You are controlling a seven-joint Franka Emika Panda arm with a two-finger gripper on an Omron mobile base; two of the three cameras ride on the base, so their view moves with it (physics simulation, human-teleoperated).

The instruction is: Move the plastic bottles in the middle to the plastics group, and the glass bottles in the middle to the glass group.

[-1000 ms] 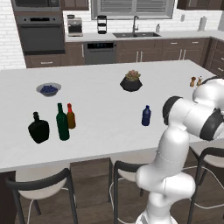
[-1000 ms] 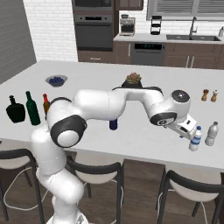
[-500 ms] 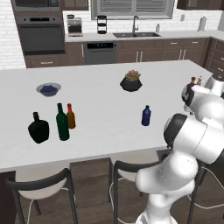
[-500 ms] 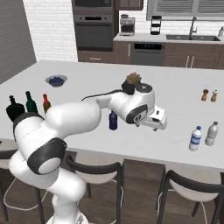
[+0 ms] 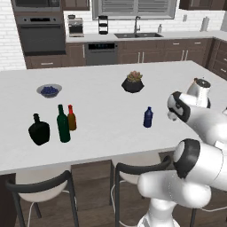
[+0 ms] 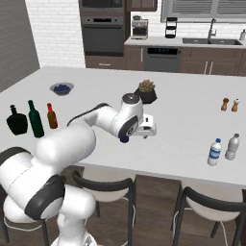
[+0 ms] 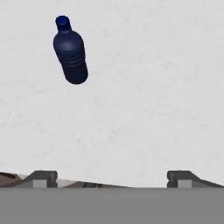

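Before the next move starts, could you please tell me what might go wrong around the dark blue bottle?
1. The dark blue bottle stands upright and alone on the counter; a sideways approach by the open hand could tip it.
2. In the hand view the bottle sits well off-centre, so the hand must re-aim or miss.
3. The clear bottles stand close together; setting another bottle beside them could knock one over.

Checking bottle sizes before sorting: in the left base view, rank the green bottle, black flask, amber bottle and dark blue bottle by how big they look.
1. green bottle, the tallest
2. black flask, shorter but widest
3. amber bottle, taller than the dark blue bottle
4. dark blue bottle, the smallest
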